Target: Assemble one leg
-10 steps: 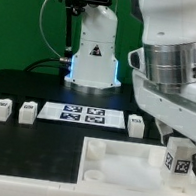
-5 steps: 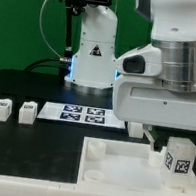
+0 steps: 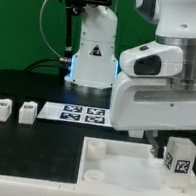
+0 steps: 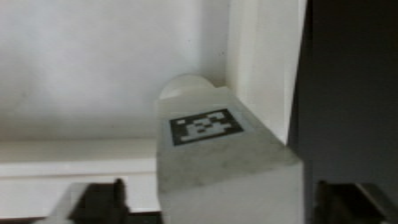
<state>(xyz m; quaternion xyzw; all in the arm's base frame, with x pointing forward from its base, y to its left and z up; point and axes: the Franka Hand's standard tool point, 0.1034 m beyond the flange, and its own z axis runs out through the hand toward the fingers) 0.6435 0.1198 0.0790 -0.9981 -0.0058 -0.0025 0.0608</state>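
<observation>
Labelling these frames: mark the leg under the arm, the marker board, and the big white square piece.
leg (image 3: 181, 158), exterior view, on its tag face.
marker board (image 3: 81, 113), exterior view, middle of the strip.
white square piece (image 3: 130, 176), exterior view, bare flat top.

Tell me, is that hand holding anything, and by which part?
No: the leg sits between the hand's fingers, but they do not clamp it.

The arm (image 3: 173, 91) fills the exterior view's right, its white wrist housing broad and boxy, pointing straight down. Below it hangs the claw (image 3: 176, 147), mostly hidden by the housing. In the wrist view its 2 dark fingers (image 4: 98, 200) flank the leg (image 4: 214, 150), wide open, and do not grip it.
</observation>
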